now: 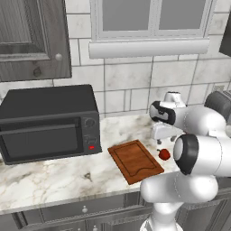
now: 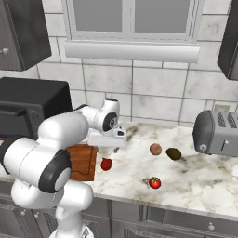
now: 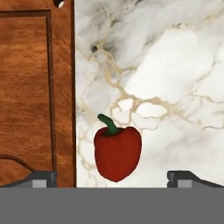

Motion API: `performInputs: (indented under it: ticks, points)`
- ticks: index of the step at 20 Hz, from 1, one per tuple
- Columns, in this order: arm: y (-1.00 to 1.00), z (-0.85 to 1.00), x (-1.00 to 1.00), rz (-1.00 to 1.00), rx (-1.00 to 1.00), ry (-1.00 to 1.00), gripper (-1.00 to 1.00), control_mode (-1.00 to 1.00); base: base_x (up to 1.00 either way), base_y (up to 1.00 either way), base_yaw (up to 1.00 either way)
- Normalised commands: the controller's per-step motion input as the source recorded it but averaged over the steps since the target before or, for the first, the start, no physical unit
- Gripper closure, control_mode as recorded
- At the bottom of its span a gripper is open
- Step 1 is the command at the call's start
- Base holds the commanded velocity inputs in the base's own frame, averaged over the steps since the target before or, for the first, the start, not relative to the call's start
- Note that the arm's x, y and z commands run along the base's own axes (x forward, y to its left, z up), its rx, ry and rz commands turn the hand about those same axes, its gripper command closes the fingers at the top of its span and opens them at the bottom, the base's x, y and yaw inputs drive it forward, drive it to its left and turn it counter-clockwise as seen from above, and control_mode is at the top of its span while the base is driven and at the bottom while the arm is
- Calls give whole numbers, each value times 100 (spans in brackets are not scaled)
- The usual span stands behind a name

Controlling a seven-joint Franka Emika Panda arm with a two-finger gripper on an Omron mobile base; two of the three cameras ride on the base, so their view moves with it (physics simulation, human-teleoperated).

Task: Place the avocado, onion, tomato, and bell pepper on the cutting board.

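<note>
Bell pepper point(image 3: 117, 153) lies beside cutting board point(image 3: 30, 96), stem toward it, seemingly.

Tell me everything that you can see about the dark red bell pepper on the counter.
The small dark red bell pepper looks smooth and slightly lumpy, with a thin curved green stem at one end. It lies on the white marble counter, apart from the reddish-brown wooden cutting board, close beside its edge and not on it. Nothing touches it except the counter. The open tool hangs above it, one fingertip on each side in the hand view.
</note>
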Motion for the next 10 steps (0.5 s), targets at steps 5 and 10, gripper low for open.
performInputs:
  ticks: [5,10]
  points:
    - [0,-16,-2,0,2,1,-100,-100,0,0,0]
    - [0,-17,-12,0,2,0,-100,-100,0,0,0]
